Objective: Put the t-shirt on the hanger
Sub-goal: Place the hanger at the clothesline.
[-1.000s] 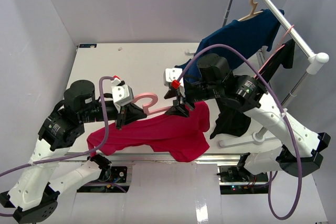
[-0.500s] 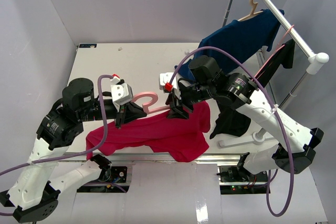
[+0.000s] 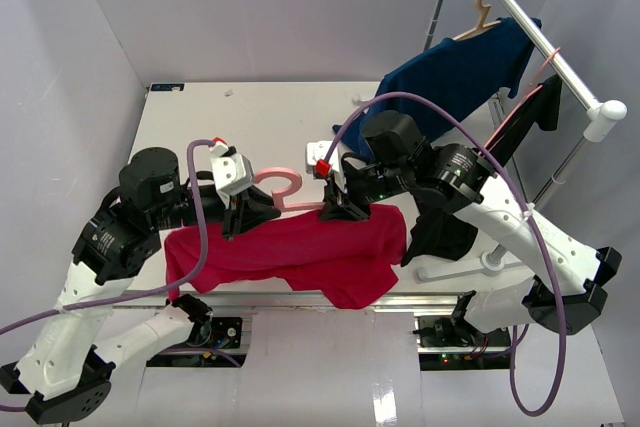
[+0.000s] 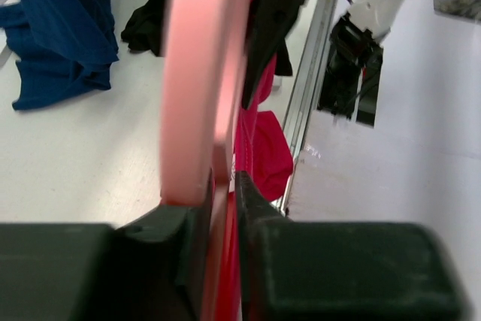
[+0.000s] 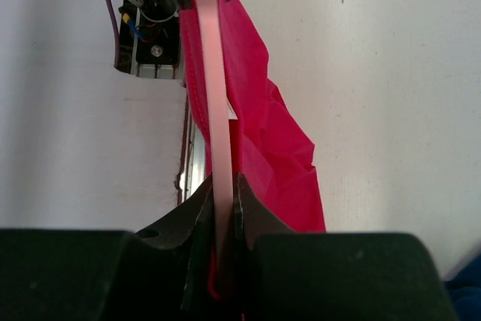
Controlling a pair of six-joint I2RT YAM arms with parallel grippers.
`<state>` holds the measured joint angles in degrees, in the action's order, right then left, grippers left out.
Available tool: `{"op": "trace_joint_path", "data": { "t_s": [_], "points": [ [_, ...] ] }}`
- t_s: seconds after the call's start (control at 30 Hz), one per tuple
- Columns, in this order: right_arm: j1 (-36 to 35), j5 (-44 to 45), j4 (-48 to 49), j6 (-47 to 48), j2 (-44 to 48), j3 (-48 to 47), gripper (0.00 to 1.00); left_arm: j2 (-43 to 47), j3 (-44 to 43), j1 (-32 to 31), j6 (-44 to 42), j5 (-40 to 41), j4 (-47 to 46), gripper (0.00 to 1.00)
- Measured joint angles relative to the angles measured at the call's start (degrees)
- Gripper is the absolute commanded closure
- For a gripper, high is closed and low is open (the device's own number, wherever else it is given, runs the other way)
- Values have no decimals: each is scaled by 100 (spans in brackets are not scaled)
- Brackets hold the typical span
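The thin pale-pink plastic clothes hanger point(image 3: 284, 187) is held above the white table point(image 3: 200, 117), near its front edge, and is gripped from both sides. The left gripper point(image 3: 238, 219) is closed on one arm of the hanger and the right gripper point(image 3: 338, 209) is clamped on the other. In the top view only the curved hook and a short straight stretch of the pink bar are seen between them, as the rest of the arms is covered by cloth and by the black fingers point(image 4: 259, 253).

The crimson-red short-sleeved cloth t-shirt point(image 3: 300, 252) is hung below and between the two grippers, and its lower part is draped past the table's front edge. In both wrist views the pink bar is seen running into the narrow gap between the fingers. Red cloth is pressed against it there and shows in the gap beneath it.

A small white label point(image 5: 231, 114) is seen on the red cloth just beside the hanger arm in the right wrist view, but it is too small for any writing to be read. How far the neck opening is drawn over the hanger cannot be told, since that part is hidden. The nearest part of the left wrist view is blurred.

Behind the right arm, a navy blue shirt point(image 3: 450, 77) is carried on a beige hanger point(image 3: 488, 2) on a white rail point(image 3: 580, 82), and a black garment point(image 3: 440, 232) is hung beside it.
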<state>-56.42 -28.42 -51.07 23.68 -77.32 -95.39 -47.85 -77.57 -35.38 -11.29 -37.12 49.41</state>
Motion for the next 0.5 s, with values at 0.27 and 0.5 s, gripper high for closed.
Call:
{"op": "trace_joint_path", "data": {
  "t_s": [0.27, 0.5],
  "points": [
    [20, 1103, 509, -950, 315, 725, 92, 17, -19, 0, 463, 641, -459, 2],
    [25, 2215, 710, -1849, 663, 1508, 92, 197, 0, 0, 1377, 1715, -933, 2]
  ]
}}
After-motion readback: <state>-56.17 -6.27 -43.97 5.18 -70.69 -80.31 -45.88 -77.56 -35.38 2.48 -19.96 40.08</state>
